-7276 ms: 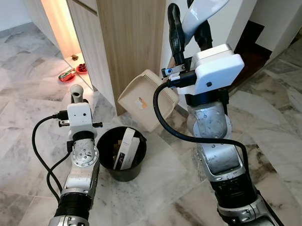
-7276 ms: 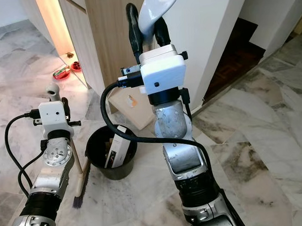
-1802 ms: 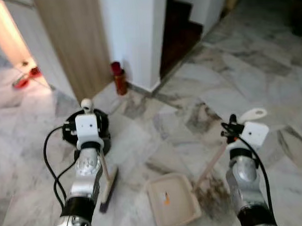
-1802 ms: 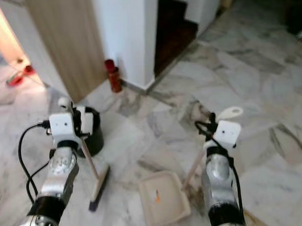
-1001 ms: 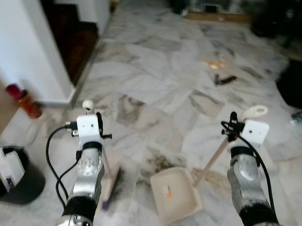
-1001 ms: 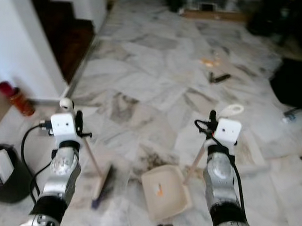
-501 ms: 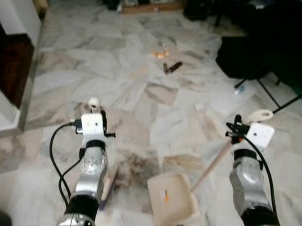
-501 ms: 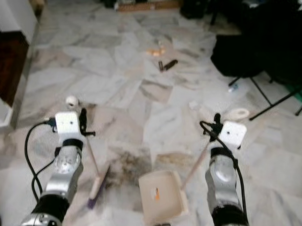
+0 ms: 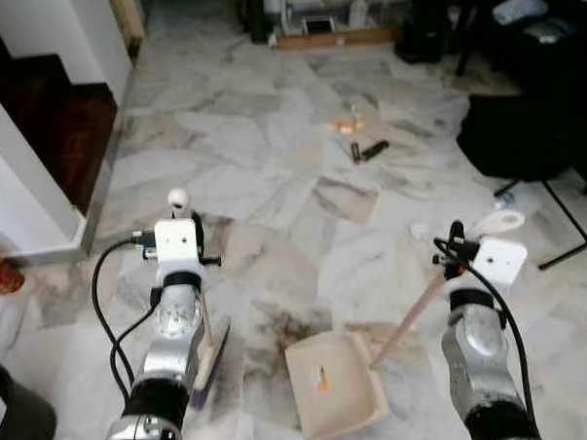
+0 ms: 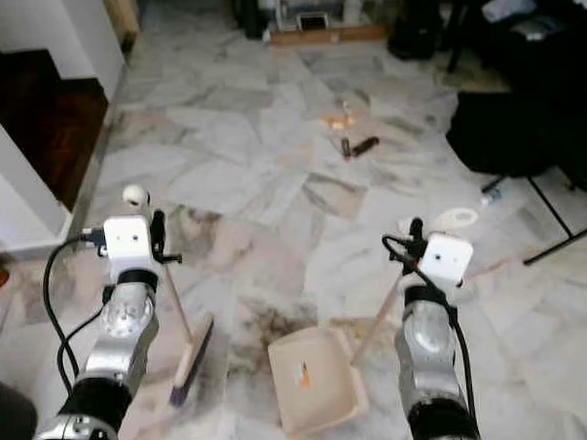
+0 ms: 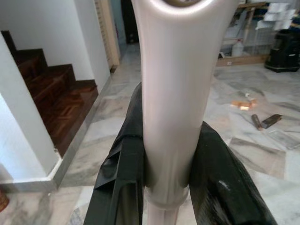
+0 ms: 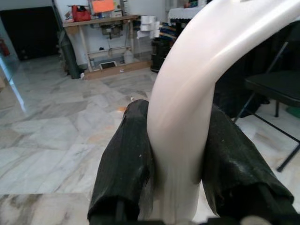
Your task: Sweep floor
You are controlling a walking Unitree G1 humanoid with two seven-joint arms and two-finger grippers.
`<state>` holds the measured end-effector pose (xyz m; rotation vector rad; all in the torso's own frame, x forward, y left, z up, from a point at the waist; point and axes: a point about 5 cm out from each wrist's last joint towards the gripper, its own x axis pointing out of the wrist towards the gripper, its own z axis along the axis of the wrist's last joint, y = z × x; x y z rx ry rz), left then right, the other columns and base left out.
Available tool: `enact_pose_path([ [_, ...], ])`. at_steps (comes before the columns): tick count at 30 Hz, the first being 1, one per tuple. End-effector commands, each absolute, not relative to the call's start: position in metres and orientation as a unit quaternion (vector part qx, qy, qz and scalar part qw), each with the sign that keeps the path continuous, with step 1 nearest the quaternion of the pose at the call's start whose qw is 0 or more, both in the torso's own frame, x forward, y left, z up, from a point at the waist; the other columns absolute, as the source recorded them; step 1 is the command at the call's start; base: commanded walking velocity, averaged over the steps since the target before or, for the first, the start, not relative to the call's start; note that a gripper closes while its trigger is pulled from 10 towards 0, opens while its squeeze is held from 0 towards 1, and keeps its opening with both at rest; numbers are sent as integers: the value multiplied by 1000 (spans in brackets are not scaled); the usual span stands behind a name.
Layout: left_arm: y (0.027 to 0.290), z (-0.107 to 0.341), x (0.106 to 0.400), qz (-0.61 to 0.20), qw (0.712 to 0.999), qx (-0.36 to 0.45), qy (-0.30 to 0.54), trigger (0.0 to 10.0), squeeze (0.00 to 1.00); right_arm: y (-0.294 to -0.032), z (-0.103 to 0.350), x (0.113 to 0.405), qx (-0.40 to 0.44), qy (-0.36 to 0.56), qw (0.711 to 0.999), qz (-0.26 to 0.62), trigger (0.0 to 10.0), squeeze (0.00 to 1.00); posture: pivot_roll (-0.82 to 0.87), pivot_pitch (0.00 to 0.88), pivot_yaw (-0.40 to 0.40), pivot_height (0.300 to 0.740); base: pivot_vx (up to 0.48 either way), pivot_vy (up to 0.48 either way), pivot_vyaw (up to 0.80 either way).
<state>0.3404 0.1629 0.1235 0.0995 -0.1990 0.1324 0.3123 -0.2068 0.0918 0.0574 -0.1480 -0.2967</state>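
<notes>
Left gripper (image 11: 166,187) clamps our broom (image 9: 210,352), right gripper (image 12: 176,187) clamps dustpan (image 9: 335,384); no readable labels; open marble floor (image 9: 262,173) ahead.

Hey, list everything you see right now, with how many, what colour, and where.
broom: one, pale handle, brush head on the floor by the left arm
dustpan: one, beige, flat on the floor between the arms
debris: a few bits, orange and dark, on the floor ahead
bin: one, dark, far left
stairs: dark wood, upper left
floor: grey-white marble
left gripper: black fingers shut on the broom handle
right gripper: black fingers shut on the dustpan handle
</notes>
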Motion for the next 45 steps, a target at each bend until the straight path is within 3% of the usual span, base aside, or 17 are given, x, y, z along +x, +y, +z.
enact_pose_path([
  [1, 162, 127, 340, 65, 991, 49, -110, 10000, 0, -207, 101, 314, 29, -98, 984, -146, 10000, 0, -60, 82, -9, 740, 382, 0, -744],
  [20, 161, 129, 341, 62, 991, 48, -112, 10000, 0, -205, 104, 316, 30, -103, 984, -141, 10000, 0, -57, 95, -11, 740, 387, 0, -126],
  [38, 160, 130, 343, 63, 991, 46, -112, 10000, 0, -205, 105, 318, 31, -101, 984, -142, 10000, 0, -53, 115, -13, 740, 386, 0, -764],
  [45, 161, 130, 343, 64, 990, 47, -113, 10000, 0, -203, 106, 318, 31, -106, 984, -140, 10000, 0, -50, 118, -14, 740, 386, 0, 0],
])
